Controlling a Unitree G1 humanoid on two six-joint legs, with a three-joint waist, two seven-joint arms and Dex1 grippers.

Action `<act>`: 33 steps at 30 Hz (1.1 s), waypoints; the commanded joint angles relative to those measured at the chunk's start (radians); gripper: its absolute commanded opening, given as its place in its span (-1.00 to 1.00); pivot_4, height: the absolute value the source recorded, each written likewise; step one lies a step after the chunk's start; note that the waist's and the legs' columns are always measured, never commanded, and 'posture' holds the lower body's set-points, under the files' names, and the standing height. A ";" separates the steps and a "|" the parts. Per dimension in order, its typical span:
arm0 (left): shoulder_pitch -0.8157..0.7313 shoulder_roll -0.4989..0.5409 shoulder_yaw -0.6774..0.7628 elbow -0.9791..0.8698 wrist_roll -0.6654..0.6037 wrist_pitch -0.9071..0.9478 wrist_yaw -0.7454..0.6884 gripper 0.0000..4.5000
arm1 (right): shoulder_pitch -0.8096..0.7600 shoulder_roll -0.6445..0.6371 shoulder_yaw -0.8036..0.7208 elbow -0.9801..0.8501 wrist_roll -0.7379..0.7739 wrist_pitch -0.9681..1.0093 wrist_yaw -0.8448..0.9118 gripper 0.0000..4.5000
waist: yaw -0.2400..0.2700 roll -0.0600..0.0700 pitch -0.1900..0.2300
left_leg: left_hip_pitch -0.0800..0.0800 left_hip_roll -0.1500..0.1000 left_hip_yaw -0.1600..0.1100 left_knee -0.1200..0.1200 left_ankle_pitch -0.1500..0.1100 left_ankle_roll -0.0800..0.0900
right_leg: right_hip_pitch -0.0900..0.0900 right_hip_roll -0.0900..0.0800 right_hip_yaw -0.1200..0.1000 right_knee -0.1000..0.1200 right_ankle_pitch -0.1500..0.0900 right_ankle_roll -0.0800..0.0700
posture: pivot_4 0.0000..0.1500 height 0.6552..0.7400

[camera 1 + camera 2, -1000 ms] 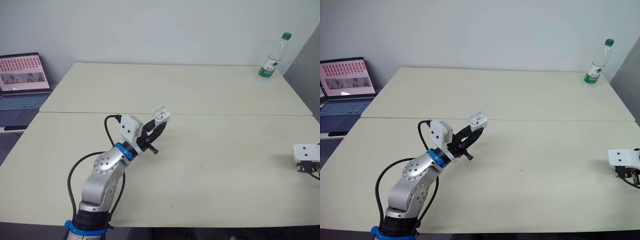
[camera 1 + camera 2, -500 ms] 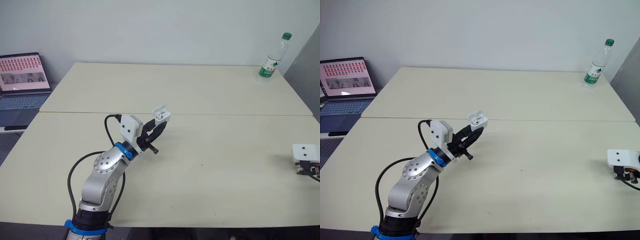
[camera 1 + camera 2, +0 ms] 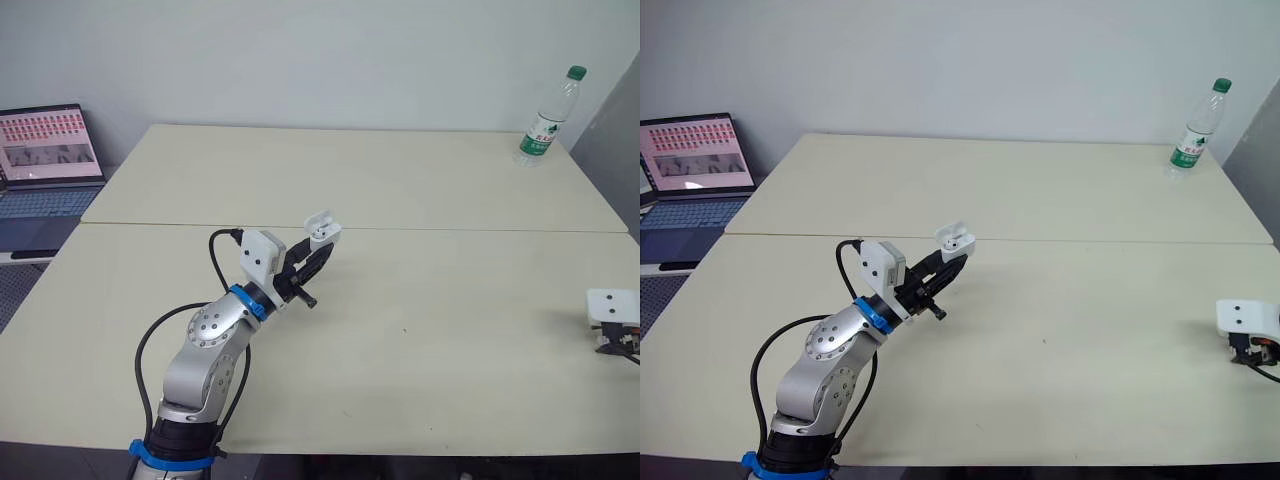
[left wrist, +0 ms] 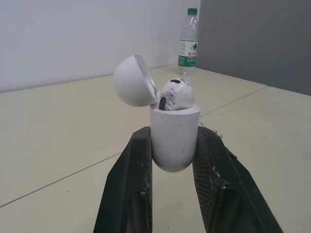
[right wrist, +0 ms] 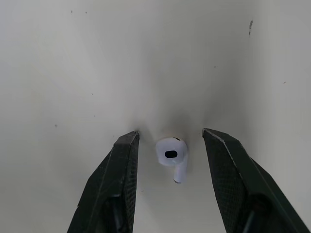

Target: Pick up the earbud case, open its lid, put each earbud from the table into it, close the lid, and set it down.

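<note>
Left of centre, the earbud case [image 3: 321,229], lid [image 4: 133,80] open and first earbud [image 4: 176,93] seated, is pinched by the left gripper [image 4: 172,132]; at the right edge the second earbud [image 5: 171,155] is straddled on the desk [image 3: 450,180], ungrasped, by the spread right gripper [image 5: 170,133], with closing yet undone.

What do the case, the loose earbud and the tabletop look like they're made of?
Earbud case: seemingly hard white plastic, smooth, with a soft sheen on its rounded shell.
Loose earbud: similar glossy white plastic, with a dark oval opening.
Table: probably matte cream laminate; even, faintly speckled, no glare.
</note>
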 commanded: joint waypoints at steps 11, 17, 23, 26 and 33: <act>-0.008 0.002 0.001 -0.045 -0.014 -0.004 -0.004 -0.66 | 0.010 -0.028 0.011 0.059 -0.013 -0.041 -0.028 -0.05 | 0.009 0.000 0.000 | 0.000 0.000 0.001 0.000 0.000 0.000 | 0.000 0.000 0.000 0.000 0.000 0.000 | 1.00 1.00; -0.010 0.003 0.002 -0.044 -0.016 -0.003 -0.007 -0.66 | 0.014 -0.024 0.010 0.064 -0.011 -0.041 -0.036 -0.22 | 0.009 0.000 0.000 | 0.000 0.000 0.001 0.000 0.000 0.000 | 0.000 0.000 0.000 0.000 0.000 0.000 | 1.00 1.00; -0.015 0.003 0.002 -0.042 -0.016 -0.002 -0.008 -0.66 | 0.009 -0.023 0.010 0.082 -0.014 -0.051 -0.045 -0.81 | 0.009 0.000 0.000 | 0.000 0.000 0.002 0.001 0.000 0.000 | 0.000 0.000 0.001 -0.001 0.000 0.000 | 1.00 1.00; -0.018 0.003 0.002 -0.039 -0.017 -0.002 -0.009 -0.66 | 0.001 -0.013 0.007 0.076 -0.003 -0.047 -0.041 -0.81 | 0.009 -0.001 0.000 | 0.000 0.000 0.002 0.001 0.000 0.000 | 0.000 0.000 0.001 -0.001 0.000 0.000 | 1.00 1.00; -0.018 0.004 0.001 -0.029 -0.021 -0.004 -0.019 -0.66 | -0.061 0.129 -0.069 -0.177 0.274 0.188 0.116 -0.81 | -0.008 -0.001 0.000 | 0.000 0.002 0.002 0.000 0.000 0.000 | 0.000 0.001 0.002 -0.001 0.000 0.000 | 1.00 1.00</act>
